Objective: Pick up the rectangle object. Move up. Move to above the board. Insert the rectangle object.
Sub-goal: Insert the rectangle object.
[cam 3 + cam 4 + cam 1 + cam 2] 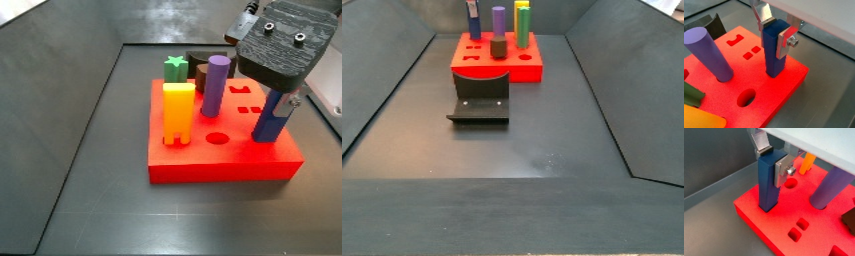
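In a side view the fixture (480,100) stood nearest on the dark surface (502,150), with the red board (497,60) just behind it and the pegs rising from the board's top. The blue bar (774,50) stood upright in a hole near one corner of the board (777,82), its lower end sunk into the red top. The tool (776,32) was at the bar's upper part, a silver finger (786,41) lying flat on one face and the other finger on the opposite face, so it was clenched on the bar. In a side view the tool's black body (281,45) hung over the bar (271,118) at the board's corner (227,165). A purple cylinder (214,86) stood upright in the board near the bar, a yellow-orange block (178,112) stood beyond it, and a green star-shaped piece (174,67) sat midway along the board's edge
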Controlling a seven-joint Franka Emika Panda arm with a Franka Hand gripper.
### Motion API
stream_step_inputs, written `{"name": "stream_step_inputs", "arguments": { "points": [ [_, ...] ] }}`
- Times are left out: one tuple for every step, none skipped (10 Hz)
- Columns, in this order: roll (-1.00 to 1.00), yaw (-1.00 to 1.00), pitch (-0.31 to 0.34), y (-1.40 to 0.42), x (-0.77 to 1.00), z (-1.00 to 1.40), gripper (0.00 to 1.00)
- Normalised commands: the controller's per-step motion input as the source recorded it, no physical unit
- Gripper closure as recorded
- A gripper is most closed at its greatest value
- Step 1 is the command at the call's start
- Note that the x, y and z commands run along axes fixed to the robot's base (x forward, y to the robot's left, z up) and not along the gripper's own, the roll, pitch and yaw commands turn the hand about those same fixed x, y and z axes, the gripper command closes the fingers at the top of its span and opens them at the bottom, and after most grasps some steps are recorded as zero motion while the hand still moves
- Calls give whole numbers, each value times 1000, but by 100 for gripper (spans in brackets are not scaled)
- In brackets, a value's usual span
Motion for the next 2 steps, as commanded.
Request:
{"name": "stream_step_inputs", "arguments": {
  "points": [
    [7, -120, 154, 0, 477, -177, 100],
    [0, 0, 0, 0, 0, 0, 100]
  ]
}}
